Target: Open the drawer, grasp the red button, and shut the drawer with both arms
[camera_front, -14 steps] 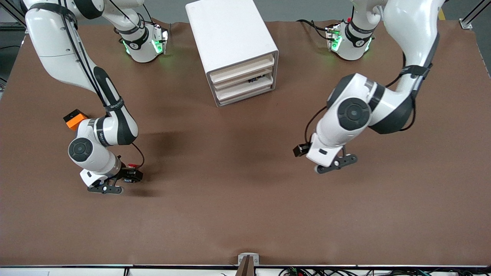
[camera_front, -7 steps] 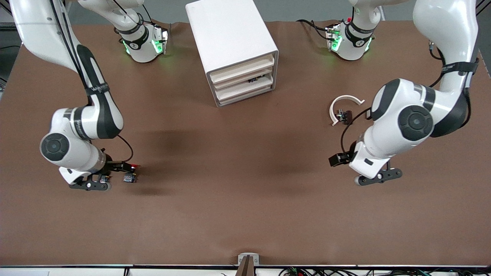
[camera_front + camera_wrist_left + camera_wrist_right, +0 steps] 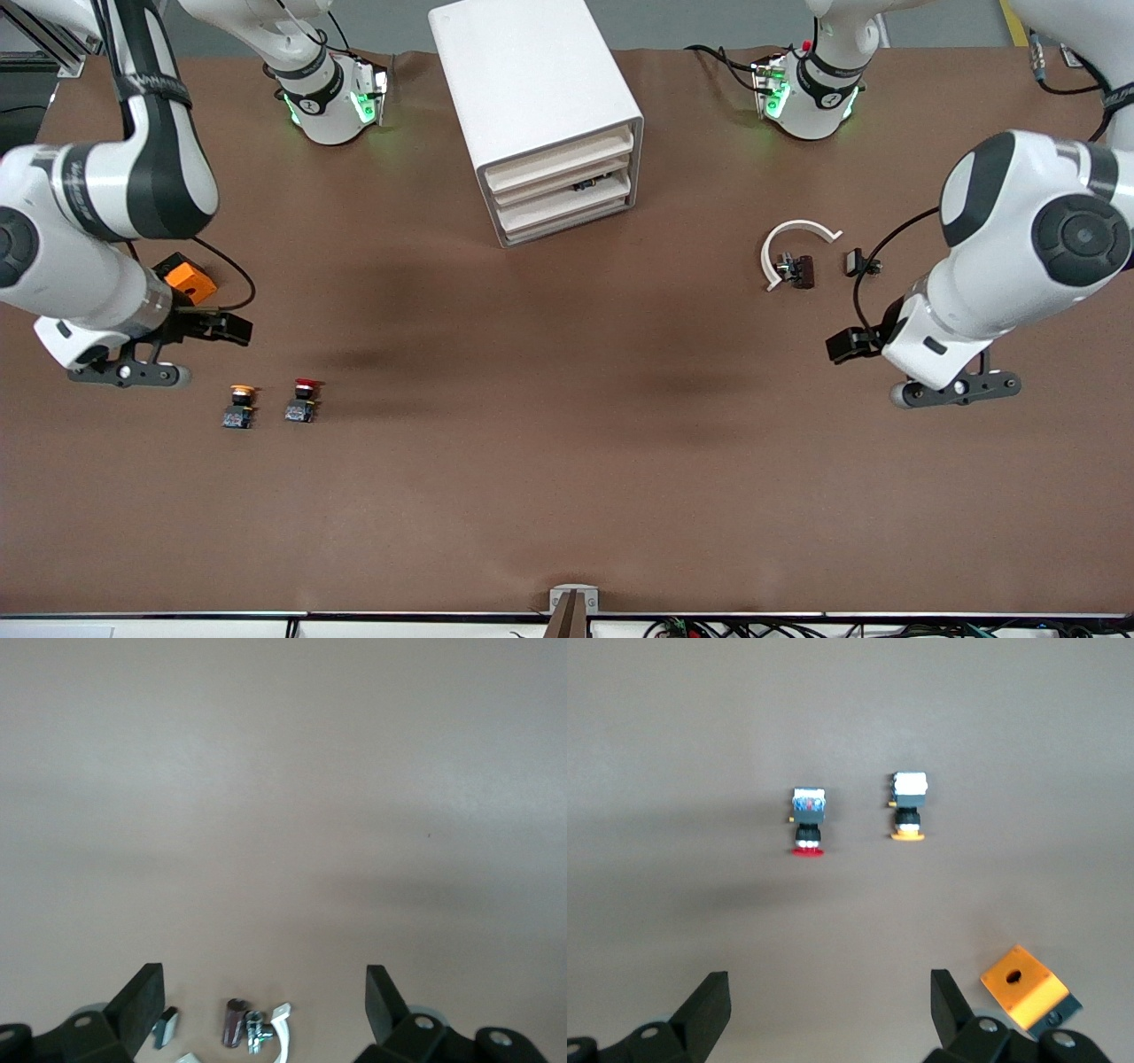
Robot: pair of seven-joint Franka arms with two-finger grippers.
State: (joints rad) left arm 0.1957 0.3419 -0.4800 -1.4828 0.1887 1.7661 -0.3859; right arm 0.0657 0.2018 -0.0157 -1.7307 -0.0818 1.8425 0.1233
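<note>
Here the button (image 3: 303,400) with the red cap lies on the brown table (image 3: 567,496), toward the right arm's end, and nothing holds it. Just beside it, a little more toward that end, lies a similar button with an orange-yellow cap (image 3: 239,407); the 2 are apart and do not touch. In the right wrist view both are seen lying on their sides, the red one (image 3: 807,819) and the orange-yellow one (image 3: 908,804), with the caps pointing the same way.

The right gripper (image 3: 133,372) hangs over the table near the orange cube (image 3: 184,277). Its jaws stand wide open and have nothing between them. In its own wrist view the 2 fingers (image 3: 709,1010) frame bare table, and the cube (image 3: 1026,987) shows at 1 side.

The left gripper (image 3: 957,388) is over the table at the left arm's end, also with the jaws wide open and empty. Close to it on the table are a white curved piece (image 3: 784,244), a small dark part (image 3: 797,268) touching or almost touching this piece, and another small part (image 3: 858,262) a little apart.

The white cabinet (image 3: 532,89) stands in the middle between the 2 arm bases. All 3 drawers look pushed in, the lowest drawer (image 3: 567,223) included. Something small and dark (image 3: 586,185) shows at the middle one; what it is, I cannot tell.
</note>
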